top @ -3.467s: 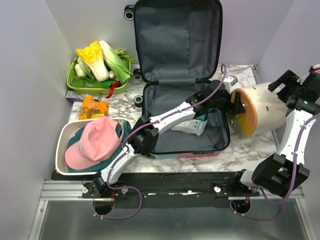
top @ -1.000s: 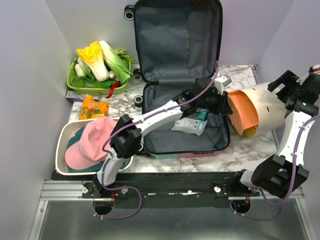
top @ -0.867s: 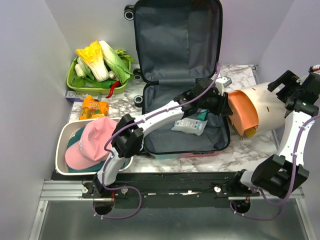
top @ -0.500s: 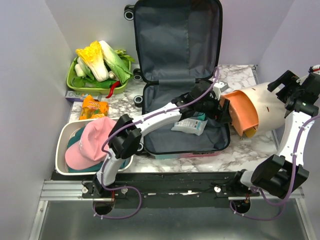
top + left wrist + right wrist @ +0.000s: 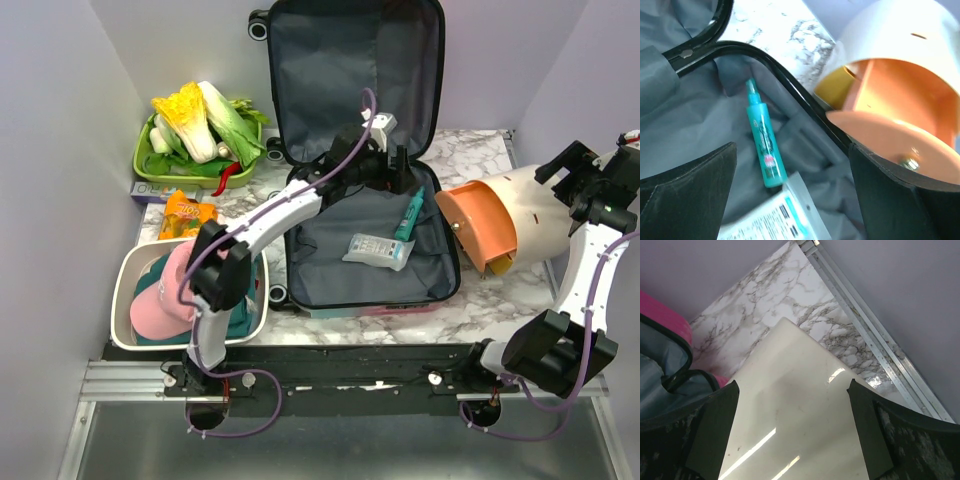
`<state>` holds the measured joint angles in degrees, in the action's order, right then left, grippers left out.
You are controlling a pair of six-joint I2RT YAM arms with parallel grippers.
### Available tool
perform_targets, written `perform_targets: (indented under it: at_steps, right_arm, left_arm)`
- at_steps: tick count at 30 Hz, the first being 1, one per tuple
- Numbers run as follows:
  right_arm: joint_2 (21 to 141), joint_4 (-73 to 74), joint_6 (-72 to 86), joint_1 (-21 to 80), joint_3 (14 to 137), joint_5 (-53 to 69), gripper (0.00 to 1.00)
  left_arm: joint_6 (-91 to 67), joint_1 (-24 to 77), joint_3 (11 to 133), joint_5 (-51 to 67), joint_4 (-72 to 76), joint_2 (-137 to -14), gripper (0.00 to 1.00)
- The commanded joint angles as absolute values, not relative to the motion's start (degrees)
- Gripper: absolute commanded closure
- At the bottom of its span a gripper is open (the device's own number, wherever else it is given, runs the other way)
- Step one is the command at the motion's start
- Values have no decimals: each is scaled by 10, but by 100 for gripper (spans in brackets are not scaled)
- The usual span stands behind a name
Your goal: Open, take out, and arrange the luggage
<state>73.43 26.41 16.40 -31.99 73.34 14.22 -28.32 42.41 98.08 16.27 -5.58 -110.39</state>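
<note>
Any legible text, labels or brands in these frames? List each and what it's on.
Nothing reads cleanly.
White packet in the luggage: dark print, too blurred to read.
Teal bottle: pink label mark, unreadable.
Orange snack bag: print too small.
Purple box under the green tray: white lettering, too small.

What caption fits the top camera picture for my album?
Open suitcase holding a teal tube and white packet, left claw open over it, cream container with its orange drawer pulled out nearby.
</note>
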Motion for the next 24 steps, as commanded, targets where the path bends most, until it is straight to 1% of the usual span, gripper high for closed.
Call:
perform_targets:
  at_steps: [1, 6, 7, 8, 11, 12, 14, 16, 18, 24]
  right_arm:
    - [737, 303, 163, -318, 719, 152, 0]
    - [743, 304, 166, -318, 722, 165, 0]
    - [743, 304, 166, -318, 722, 165, 0]
    - [742, 304, 166, -318, 721, 163, 0]
    - [744, 304, 165, -318, 719, 161, 0]
    - [744, 304, 165, -318, 718, 163, 0]
    - [744, 304, 166, -318, 718, 167, 0]
    - [744, 304, 165, -318, 717, 166, 0]
    - [744, 304, 166, -318, 717, 165, 0]
    - [745, 304, 168, -318, 713, 167, 0]
  left_arm:
    - [-257, 432, 1103, 133, -127, -1219, 1]
    - [-261, 431, 1227, 117, -186, -1336, 1]
    - [-264, 431, 1263, 123, -196, -1350, 3]
    - [-267, 430, 1273, 129, -206, -1373, 5]
    - [-285, 432, 1281, 177, -194, -1399, 11]
    - [-288, 432, 1276, 177, -187, -1404, 11]
    - [-295, 434, 1272, 153, -185, -1420, 18]
    - [-302, 434, 1287, 153, -195, -1435, 22]
    - [-312, 434, 1297, 171, -206, -1454, 24]
    - [-354, 434, 1287, 217, -167, -1473, 26]
